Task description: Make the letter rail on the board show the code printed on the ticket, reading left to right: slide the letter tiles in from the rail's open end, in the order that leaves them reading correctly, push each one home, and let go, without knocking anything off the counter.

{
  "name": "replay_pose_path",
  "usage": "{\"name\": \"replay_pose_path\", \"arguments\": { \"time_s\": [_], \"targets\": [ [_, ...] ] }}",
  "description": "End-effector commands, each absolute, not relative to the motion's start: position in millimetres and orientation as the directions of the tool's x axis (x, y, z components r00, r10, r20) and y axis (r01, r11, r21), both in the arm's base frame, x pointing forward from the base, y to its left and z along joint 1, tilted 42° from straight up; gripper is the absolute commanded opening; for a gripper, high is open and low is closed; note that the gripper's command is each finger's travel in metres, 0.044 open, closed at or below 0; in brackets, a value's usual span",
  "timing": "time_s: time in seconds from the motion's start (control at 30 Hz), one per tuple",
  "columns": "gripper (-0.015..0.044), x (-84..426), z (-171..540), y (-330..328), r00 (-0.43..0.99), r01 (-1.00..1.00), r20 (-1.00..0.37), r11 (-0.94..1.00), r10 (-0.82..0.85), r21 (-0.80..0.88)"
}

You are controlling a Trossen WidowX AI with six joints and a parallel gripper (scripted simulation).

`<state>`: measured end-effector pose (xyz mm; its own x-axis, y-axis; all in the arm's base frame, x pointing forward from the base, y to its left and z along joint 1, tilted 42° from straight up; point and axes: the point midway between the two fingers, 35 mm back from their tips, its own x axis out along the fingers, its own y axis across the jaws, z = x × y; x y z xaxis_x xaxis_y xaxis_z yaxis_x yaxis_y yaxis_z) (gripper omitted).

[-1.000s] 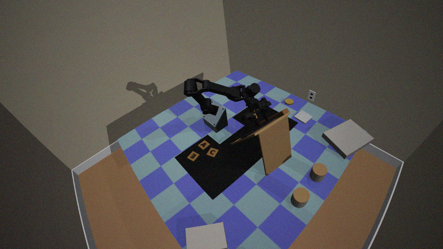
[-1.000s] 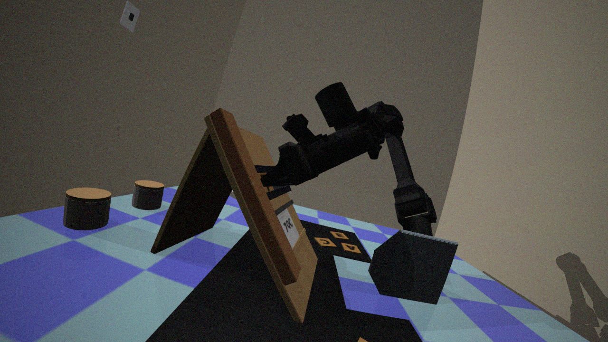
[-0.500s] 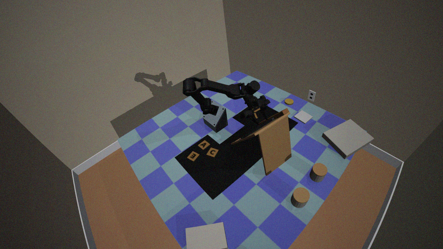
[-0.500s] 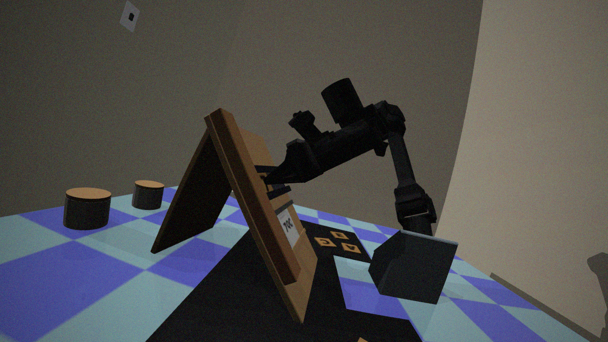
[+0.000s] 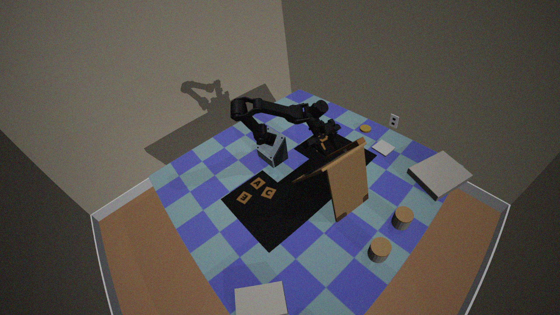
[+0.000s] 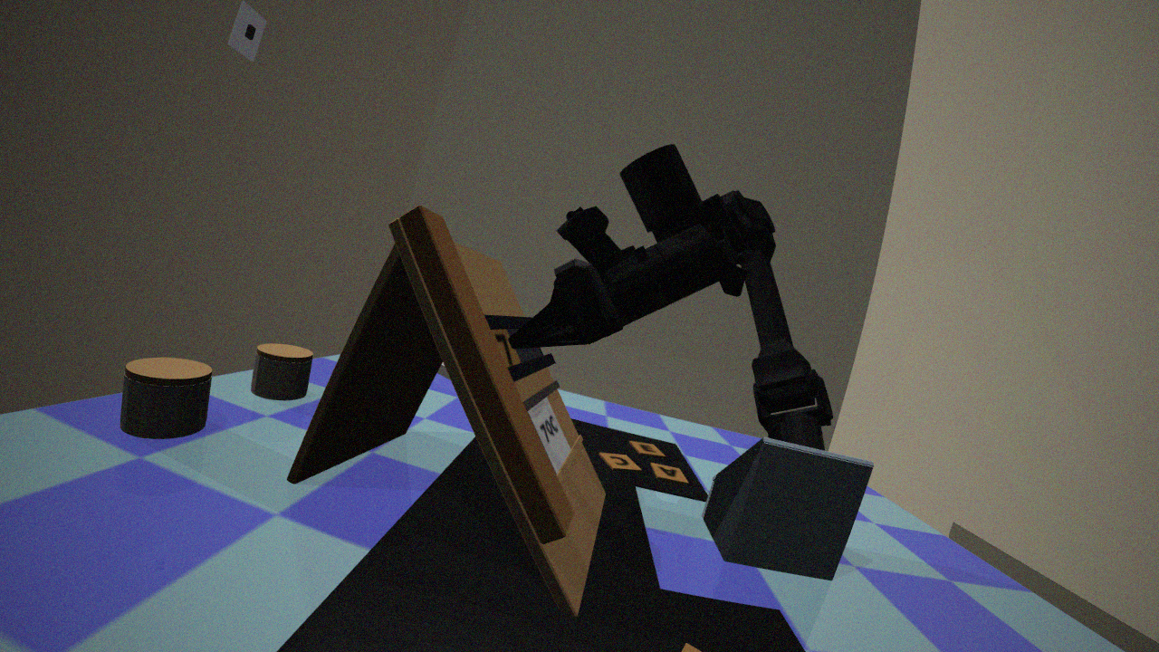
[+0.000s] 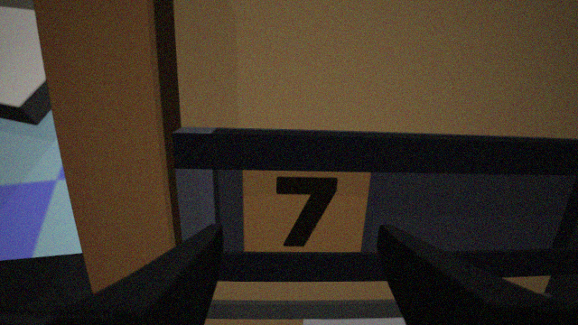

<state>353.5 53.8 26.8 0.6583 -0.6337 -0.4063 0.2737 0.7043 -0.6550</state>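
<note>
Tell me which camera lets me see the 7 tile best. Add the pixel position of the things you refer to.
The wrist view: the 7 tile [image 6: 508, 348] [image 7: 307, 211] faces that camera between the rail's dark bars, its whole digit readable. The exterior view shows it slantwise, partly hidden by the gripper [image 6: 516, 343] [image 7: 300, 230]. In the top view I can't make it out.
</note>
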Motion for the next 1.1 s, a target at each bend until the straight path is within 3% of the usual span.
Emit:
{"name": "replay_pose_path", "arguments": {
  "time_s": [0.0, 1.07],
  "targets": [
    [0.0295, 351.4, 28.3, 55.8, 0.660, 0.278, -0.403, 0.705, -0.634, -0.653],
    [0.0295, 339.8, 31.4, 64.9, 0.659, 0.278, -0.404, 0.705, -0.634, -0.652]
  ]
}}
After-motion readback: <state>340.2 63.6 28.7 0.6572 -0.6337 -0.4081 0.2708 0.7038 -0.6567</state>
